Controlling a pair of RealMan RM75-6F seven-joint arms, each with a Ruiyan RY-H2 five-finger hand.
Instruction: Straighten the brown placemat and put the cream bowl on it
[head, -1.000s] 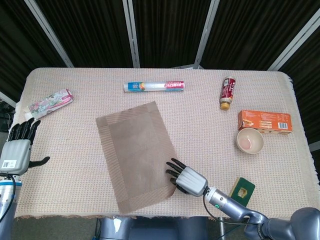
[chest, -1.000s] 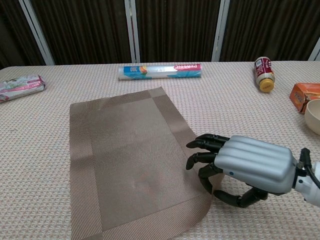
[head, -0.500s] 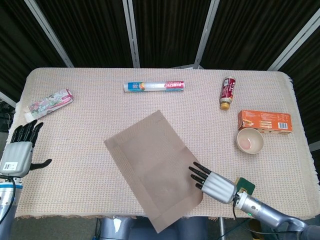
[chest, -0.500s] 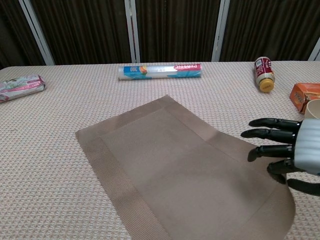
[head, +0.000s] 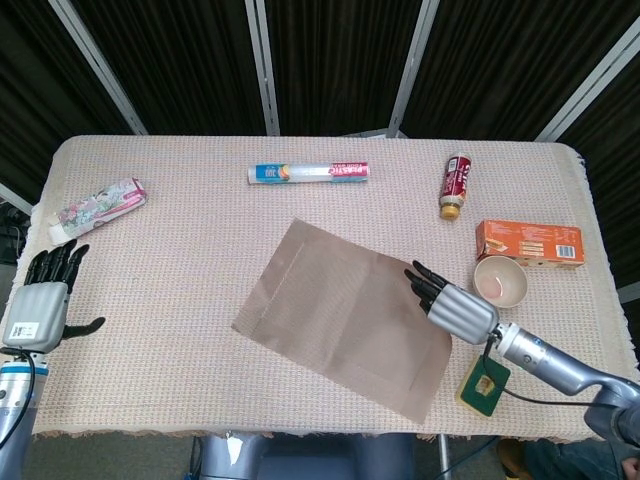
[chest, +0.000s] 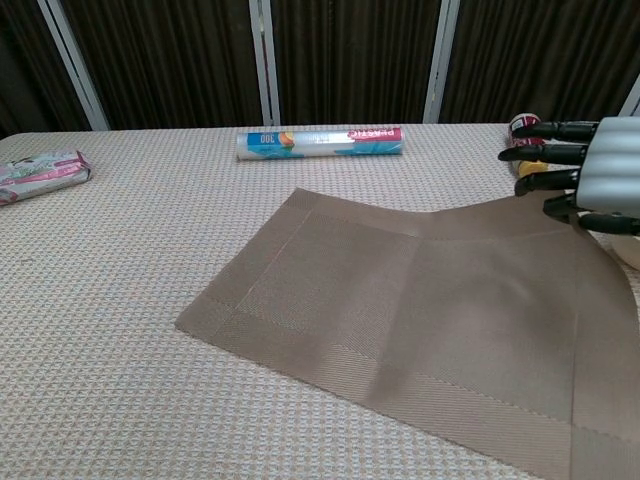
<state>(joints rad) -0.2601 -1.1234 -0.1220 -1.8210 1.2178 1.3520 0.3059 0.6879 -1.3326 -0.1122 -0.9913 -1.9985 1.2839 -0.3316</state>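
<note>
Brown placemat (head: 345, 315) lies skewed mid-table, its right edge lifted in the right hand's (head: 455, 308) pinch, so swing that edge gently until square with the table (head: 180, 200), keeping clear of the cream bowl (head: 500, 282) just beside.

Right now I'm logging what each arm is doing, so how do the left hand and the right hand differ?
The right hand grips the brown placemat by its far right edge; the left hand holds nothing. The right hand works over mid-table near the cream bowl; the left hand hangs at the table's left edge. The right hand lifts the placemat's edge off the table; the left hand touches nothing. Both have black fingers and silver backs.
</note>
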